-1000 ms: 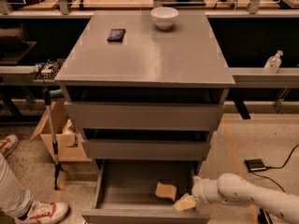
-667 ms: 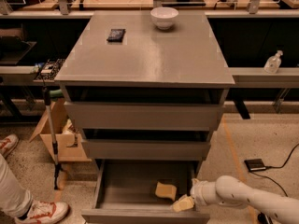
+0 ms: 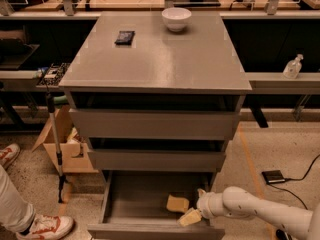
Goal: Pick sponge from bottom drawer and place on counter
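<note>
Fingers of the gripper are seen spread apart, with nothing clamped between them: one yellowish padded finger is angled down toward the front of the bottom drawer, and only the tip of the other is seen, higher up beside the white wrist. The gripper is held low inside the open bottom drawer, at its right end, and is carried by a white arm that is reached in from the right. The sponge is found just to the left of the fingers, lying on the drawer floor, very close to the lower finger; whether it is touched by that finger cannot be told. Directly above the fingers, the two upper drawers are stacked, both closed. Higher again, well above the fingers, the counter is spread out, and a white bowl is set near its far edge, with a small dark flat object laid to the bowl's left. Far to the left of the fingers, on the floor, a cardboard box and a white and red shoe are seen. To the right of the fingers and a little higher, a small black box with a cable is laid on the floor, and a clear bottle is stood on a ledge well above it.
</note>
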Robot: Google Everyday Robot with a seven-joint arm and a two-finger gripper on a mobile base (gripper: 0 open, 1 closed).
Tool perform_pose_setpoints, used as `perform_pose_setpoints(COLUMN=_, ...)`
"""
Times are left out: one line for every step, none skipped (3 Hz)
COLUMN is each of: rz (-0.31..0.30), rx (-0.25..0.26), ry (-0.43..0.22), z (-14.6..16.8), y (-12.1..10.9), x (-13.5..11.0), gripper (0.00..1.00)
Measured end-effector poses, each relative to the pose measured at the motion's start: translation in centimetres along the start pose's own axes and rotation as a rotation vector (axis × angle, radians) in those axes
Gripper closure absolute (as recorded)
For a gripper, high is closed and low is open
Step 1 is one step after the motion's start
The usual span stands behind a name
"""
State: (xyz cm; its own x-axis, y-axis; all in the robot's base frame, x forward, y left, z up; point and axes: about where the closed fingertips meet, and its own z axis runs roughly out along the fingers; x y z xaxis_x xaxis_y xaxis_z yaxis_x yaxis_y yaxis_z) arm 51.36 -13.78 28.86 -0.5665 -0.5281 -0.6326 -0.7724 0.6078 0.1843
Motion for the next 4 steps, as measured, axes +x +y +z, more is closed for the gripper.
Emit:
perform_pose_setpoints(rz=-0.062, rx=-0.015, ry=-0.01, z=2.7, y=-0.2, x=-0.7, gripper=0.0)
perform_pose_setpoints(rz=-0.091, rx=-0.01, ry=-0.029, z=5.4, y=-1.1, x=-1.2, gripper=0.0)
perform_pose_setpoints(rz=-0.116, rx=0.017, ry=-0.035, z=7.9, y=-2.5, x=-1.6, gripper=0.0)
perform_pose_setpoints(rz=-0.131, rx=0.044, ry=-0.04, z=10.0, y=-3.8, x=-2.0, gripper=0.0)
